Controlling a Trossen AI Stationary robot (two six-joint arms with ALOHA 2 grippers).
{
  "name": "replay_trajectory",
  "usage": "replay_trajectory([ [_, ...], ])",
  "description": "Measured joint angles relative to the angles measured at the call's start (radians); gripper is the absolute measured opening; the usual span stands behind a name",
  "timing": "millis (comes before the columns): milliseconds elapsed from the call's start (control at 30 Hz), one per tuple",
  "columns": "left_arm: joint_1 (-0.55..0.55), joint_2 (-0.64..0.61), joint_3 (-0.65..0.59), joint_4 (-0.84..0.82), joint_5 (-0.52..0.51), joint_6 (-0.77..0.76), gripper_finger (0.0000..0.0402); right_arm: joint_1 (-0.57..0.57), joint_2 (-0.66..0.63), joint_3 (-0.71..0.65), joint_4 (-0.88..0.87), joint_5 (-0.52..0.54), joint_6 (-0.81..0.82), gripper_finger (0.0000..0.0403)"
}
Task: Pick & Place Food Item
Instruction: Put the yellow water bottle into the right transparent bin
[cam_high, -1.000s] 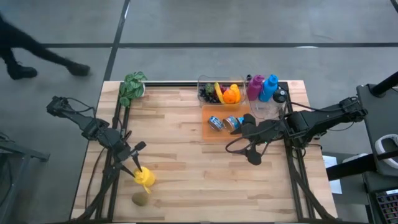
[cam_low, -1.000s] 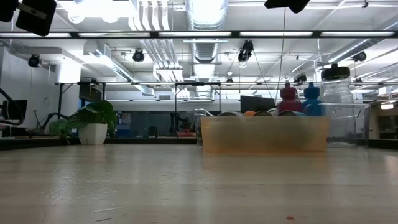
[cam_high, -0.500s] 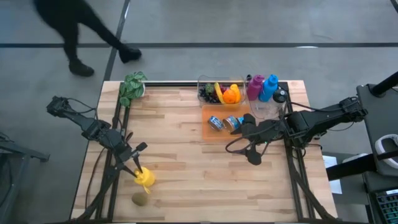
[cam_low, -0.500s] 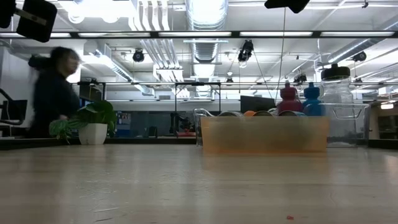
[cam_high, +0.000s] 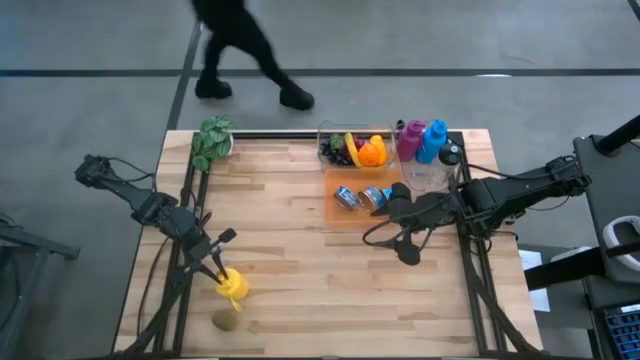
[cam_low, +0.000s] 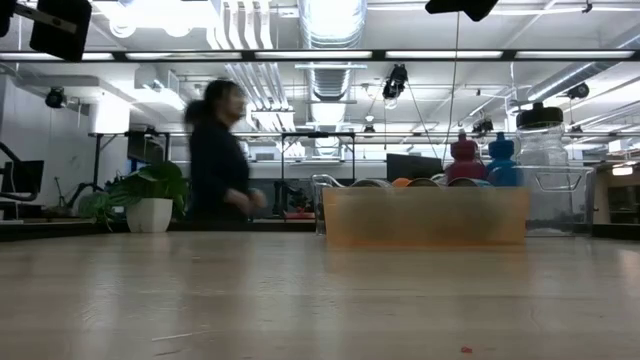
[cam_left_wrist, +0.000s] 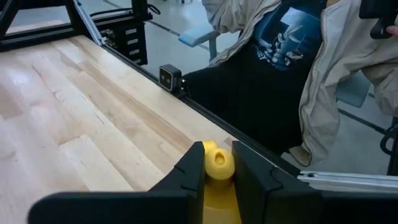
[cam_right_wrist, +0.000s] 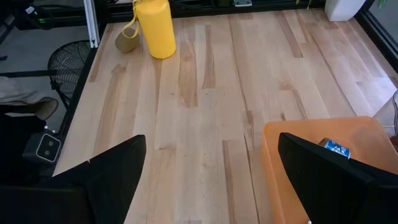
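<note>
A yellow bottle (cam_high: 232, 287) with a loop at its top stands near the table's near left corner. It also shows in the right wrist view (cam_right_wrist: 153, 30). A small brown-green round item (cam_high: 225, 320) lies just beside it, nearer the edge. My left gripper (cam_high: 217, 272) is shut on the bottle. My right gripper (cam_high: 398, 230) hangs wide open and empty at the table's right, just near of an orange tray (cam_high: 350, 217) that holds three blue cans (cam_high: 360, 198). My left gripper pinches the yellow bottle's top part (cam_left_wrist: 217, 167) between its two fingers, one on each side. The fingers slant down from the table's far left. In the right wrist view the bottle stands upright with its base (cam_right_wrist: 163, 55) on the table.
At the far edge stand a clear tub of fruit (cam_high: 350, 148), purple (cam_high: 409, 140) and blue (cam_high: 433, 140) bottles, a clear jar (cam_high: 440, 168) and a potted plant (cam_high: 213, 140). A person (cam_high: 240, 50) walks behind the table. Another person (cam_left_wrist: 280, 74) sits at the near edge.
Both arms and the task's things have kept still. A person has walked along behind the table's far edge, from the left toward the right.
</note>
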Motion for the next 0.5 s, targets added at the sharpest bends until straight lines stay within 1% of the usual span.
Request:
replay_trajectory([
  [300, 0.000, 0.001, -0.001, 0.022, 0.000, 0.002, 0.0054, 0.000, 0.000, 0.000, 0.000, 0.000, 0.000, 0.0364],
  [500, 0.000, 0.001, -0.001, 0.092, -0.007, 0.001, 0.0053, 0.000, 0.000, 0.000, 0.000, 0.000, 0.000, 0.0364],
])
